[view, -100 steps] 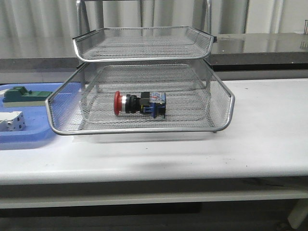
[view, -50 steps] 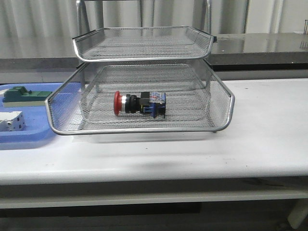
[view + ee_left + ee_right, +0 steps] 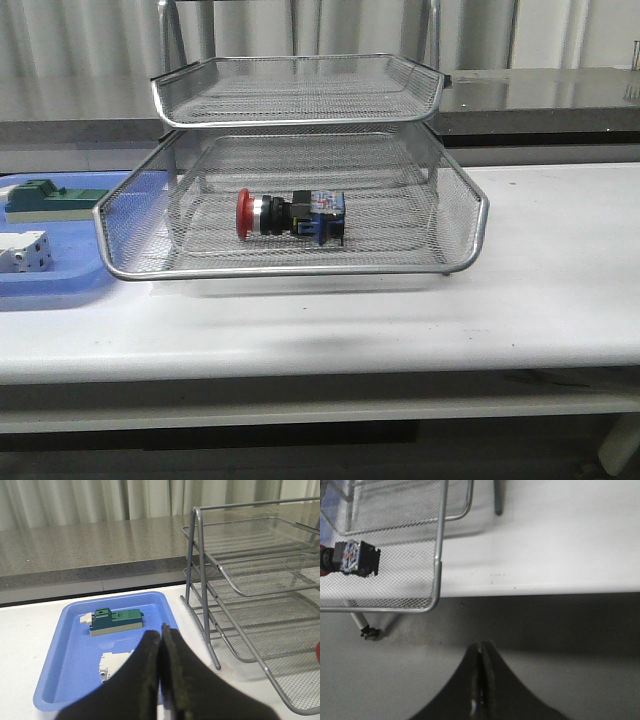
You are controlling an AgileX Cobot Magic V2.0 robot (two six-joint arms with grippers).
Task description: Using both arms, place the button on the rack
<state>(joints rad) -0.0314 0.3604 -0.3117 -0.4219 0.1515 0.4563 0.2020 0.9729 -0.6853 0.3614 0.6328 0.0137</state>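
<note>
The button has not moved since the earlier frames: it lies on its side inside the rack (image 3: 290,270), on the lower visible tier, placement apparently done, while the left gripper (image 3: 161,680) and right gripper (image 3: 480,680), both closed and empty, sit clear of the rack.

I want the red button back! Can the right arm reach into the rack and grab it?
Probably yes. The button lies in the rack's lower tray, open at the front. The tier above leaves little headroom, and the right gripper, shut now, must open first.
</note>
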